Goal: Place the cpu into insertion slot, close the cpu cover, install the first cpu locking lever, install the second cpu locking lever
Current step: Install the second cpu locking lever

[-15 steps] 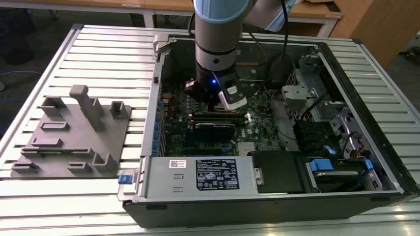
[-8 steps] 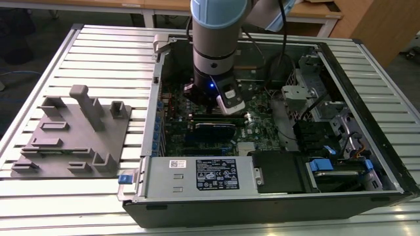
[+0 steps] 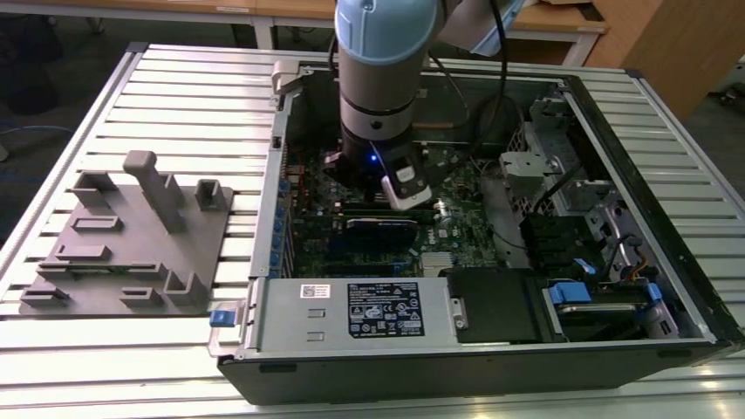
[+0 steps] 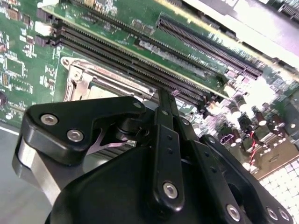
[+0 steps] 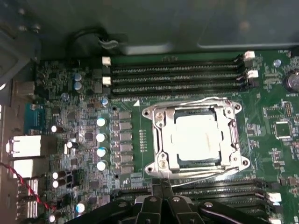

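Note:
The cpu [image 5: 196,137], a pale silvery square, lies in the insertion slot [image 5: 150,169] on the green board. The cpu cover [image 5: 163,140] lies flat over it, its window framing the chip. One thin wire locking lever [image 5: 196,101] runs along one side of the socket, and a second lever [image 5: 205,176] runs along the opposite side. My gripper [image 5: 161,184] has its black fingers pressed together, shut, with the tips right at the socket's edge by that second lever. In the second wrist view the gripper [image 4: 163,95] points at a socket corner [image 4: 79,77]. The exterior view has the gripper [image 3: 402,194] low inside the case.
Long black memory slots [image 5: 177,77] flank the socket on both sides. A row of capacitors [image 5: 101,144] stands beside it. The open computer case [image 3: 652,209] holds a black card [image 3: 379,229] and a power supply [image 3: 349,310]. A grey fixture plate [image 3: 128,249] lies at the exterior view's left.

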You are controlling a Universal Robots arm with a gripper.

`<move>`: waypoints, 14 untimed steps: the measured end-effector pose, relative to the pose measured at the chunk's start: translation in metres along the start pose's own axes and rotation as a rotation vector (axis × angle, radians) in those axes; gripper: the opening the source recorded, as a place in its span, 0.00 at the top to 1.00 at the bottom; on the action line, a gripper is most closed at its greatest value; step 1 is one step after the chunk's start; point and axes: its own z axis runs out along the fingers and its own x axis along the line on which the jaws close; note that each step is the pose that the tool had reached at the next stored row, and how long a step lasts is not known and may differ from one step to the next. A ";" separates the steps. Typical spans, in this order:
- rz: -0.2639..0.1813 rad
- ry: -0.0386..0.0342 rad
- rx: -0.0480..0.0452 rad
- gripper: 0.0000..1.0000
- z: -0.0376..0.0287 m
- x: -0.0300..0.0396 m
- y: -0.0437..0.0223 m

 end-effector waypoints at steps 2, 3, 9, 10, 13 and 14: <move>0.001 0.0012 -0.0150 0.90 0.0003 0.0001 -0.0012; 0.001 0.0017 -0.0214 0.90 0.0007 0.0000 -0.0024; 0.002 0.0036 -0.0490 0.90 0.0034 0.0006 -0.0069; 0.002 0.0038 -0.0511 0.90 0.0037 0.0008 -0.0069; 0.003 0.0038 -0.0519 0.90 0.0049 0.0015 -0.0072; 0.003 0.0038 -0.0518 0.90 0.0055 0.0020 -0.0073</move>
